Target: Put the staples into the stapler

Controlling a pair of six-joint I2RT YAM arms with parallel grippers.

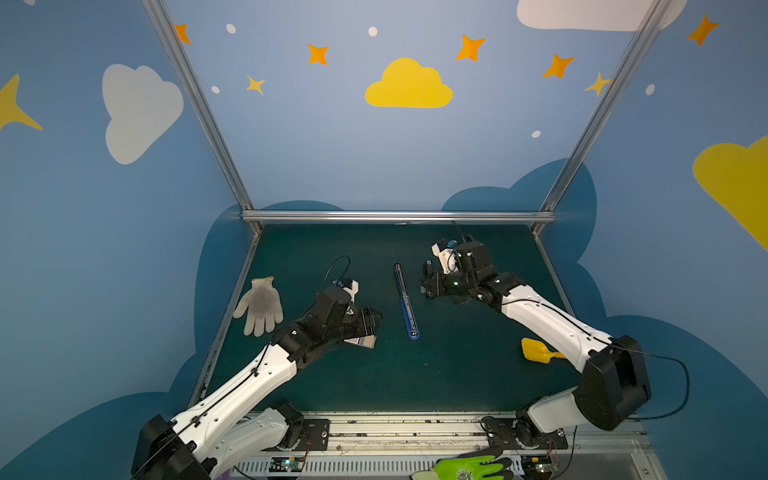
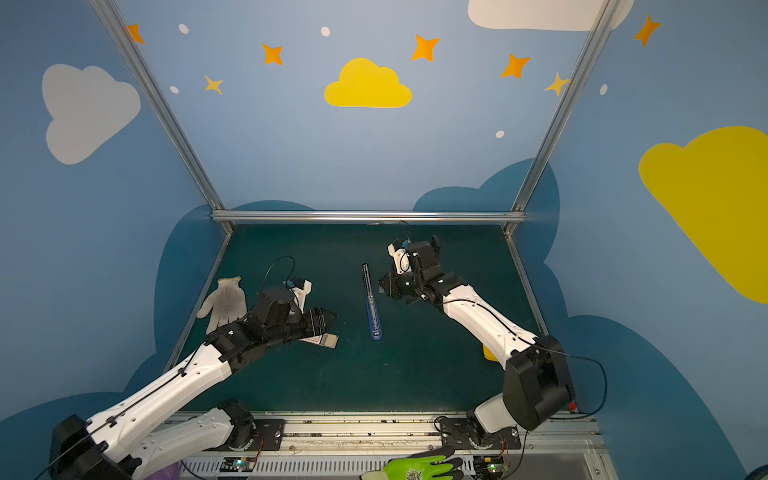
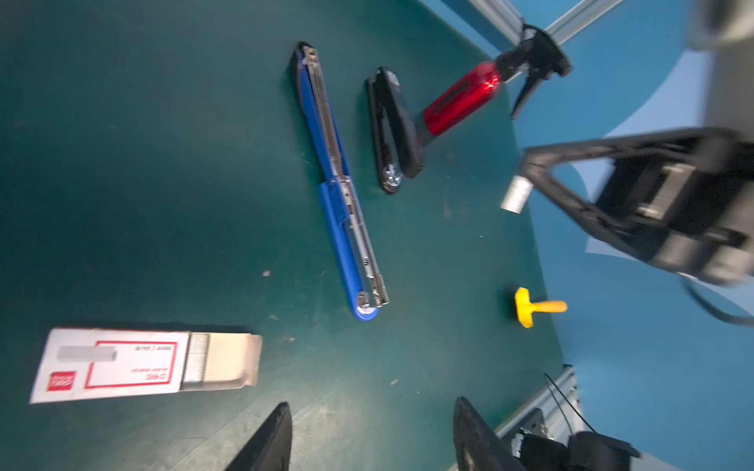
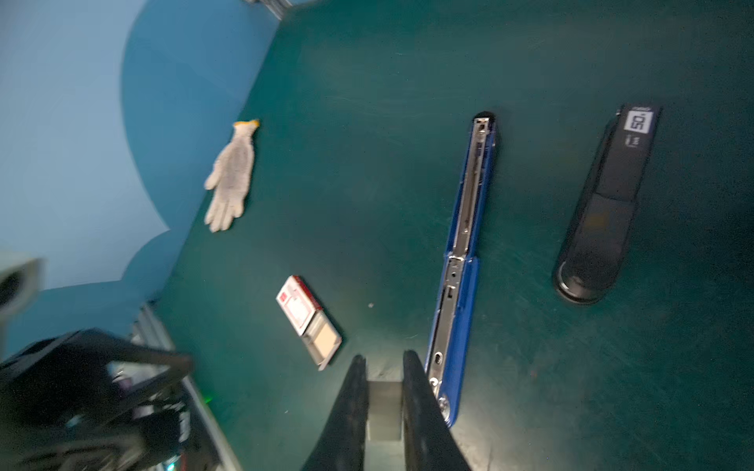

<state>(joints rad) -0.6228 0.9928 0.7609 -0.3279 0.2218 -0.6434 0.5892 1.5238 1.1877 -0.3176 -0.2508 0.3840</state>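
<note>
The blue stapler lies opened out flat at the middle of the green mat, its metal channel facing up. The staples box, white with a red mark, lies flat with its tan tray slid out; a row of staples shows in the tray. My left gripper hovers open beside the box, holding nothing. My right gripper is shut on a short grey strip of staples, near one end of the blue stapler.
A black stapler lies beyond the blue one, with a red spray bottle lying behind it. A white glove lies at the left and a yellow scoop at the right. A green glove rests on the front rail.
</note>
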